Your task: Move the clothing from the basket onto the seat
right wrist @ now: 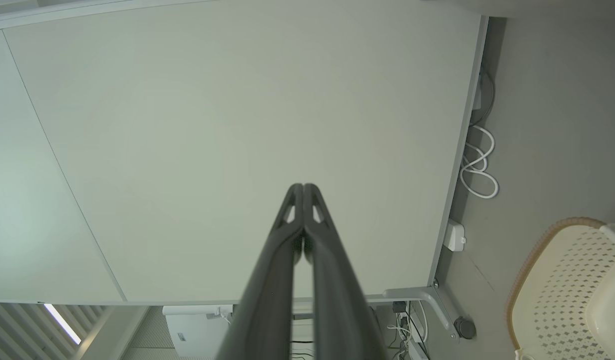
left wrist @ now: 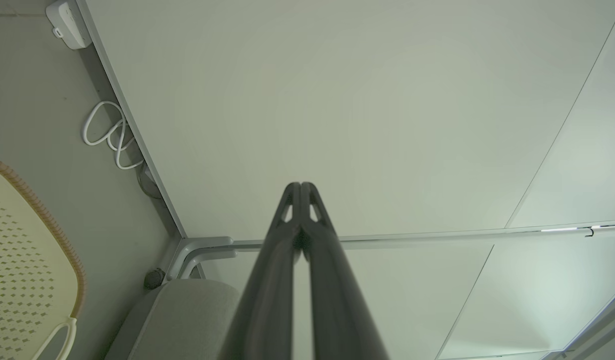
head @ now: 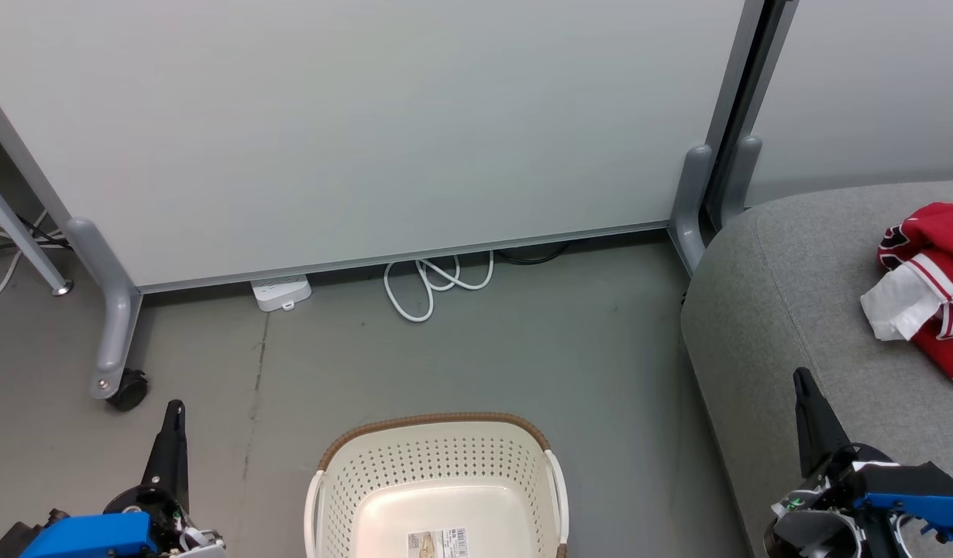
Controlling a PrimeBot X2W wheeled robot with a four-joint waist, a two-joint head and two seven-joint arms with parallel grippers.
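Note:
The cream-white basket (head: 438,465) with its brown rim stands on the floor at the bottom centre, holding just a label on its bottom. Red clothing (head: 930,291) with white striped trim lies bunched on the grey seat (head: 794,310) at the right edge. My left gripper (head: 174,411) points up at the lower left, left of the basket, shut with nothing in it. My right gripper (head: 802,380) rises over the seat's front, shut and empty, below and left of the clothing. In the wrist views both grippers (left wrist: 301,186) (right wrist: 303,186) have their fingertips pressed together, with the basket (left wrist: 32,260) (right wrist: 562,290) at the edge.
A white partition panel (head: 352,124) on grey wheeled legs (head: 112,333) stands behind the basket. A white power strip (head: 281,292) and a looped white cable (head: 434,283) lie at its foot. Grey floor (head: 523,349) lies between the panel, basket and seat.

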